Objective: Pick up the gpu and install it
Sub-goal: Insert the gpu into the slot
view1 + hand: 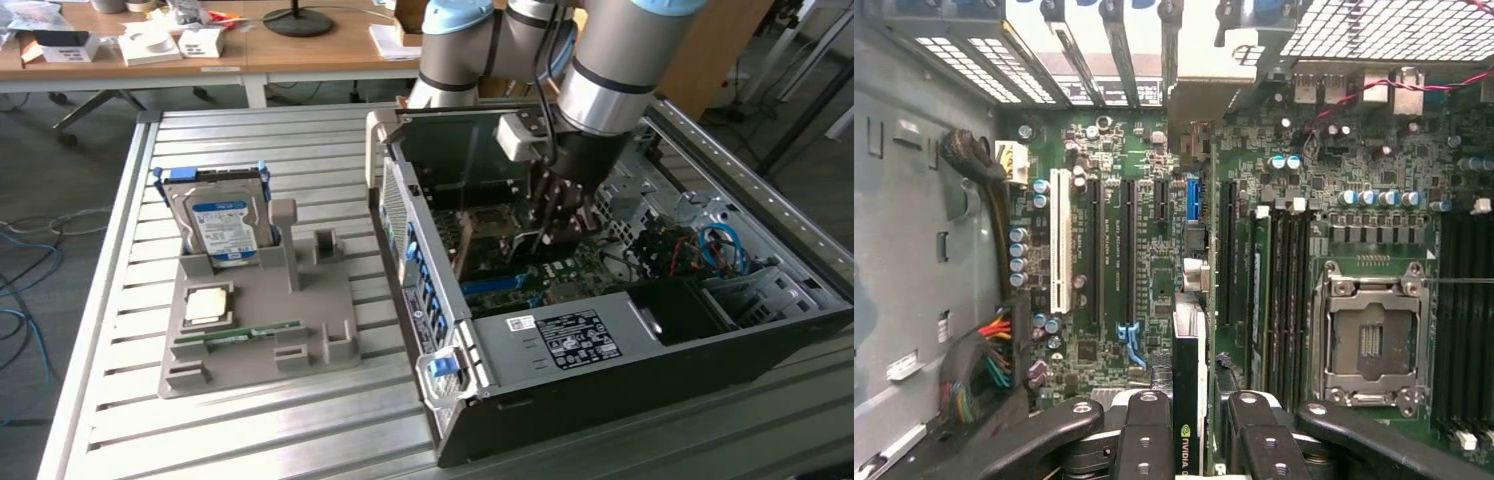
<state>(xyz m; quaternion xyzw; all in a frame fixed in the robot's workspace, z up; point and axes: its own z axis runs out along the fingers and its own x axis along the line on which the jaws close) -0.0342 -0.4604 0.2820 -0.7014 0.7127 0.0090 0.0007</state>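
Seen edge-on in the wrist view, the gpu is a thin dark card with a green logo, and my gripper is shut on it, black fingers on either side. It hangs above the green motherboard, in line with the gap between the long black expansion slots and the memory slots. I cannot tell whether the card touches the board. In the exterior view my gripper reaches down into the open computer case.
A white slot, a blue slot and the open CPU socket lie on the board; cable bundles crowd one side. Outside the case a grey fixture holds a hard drive, a memory stick and a processor.
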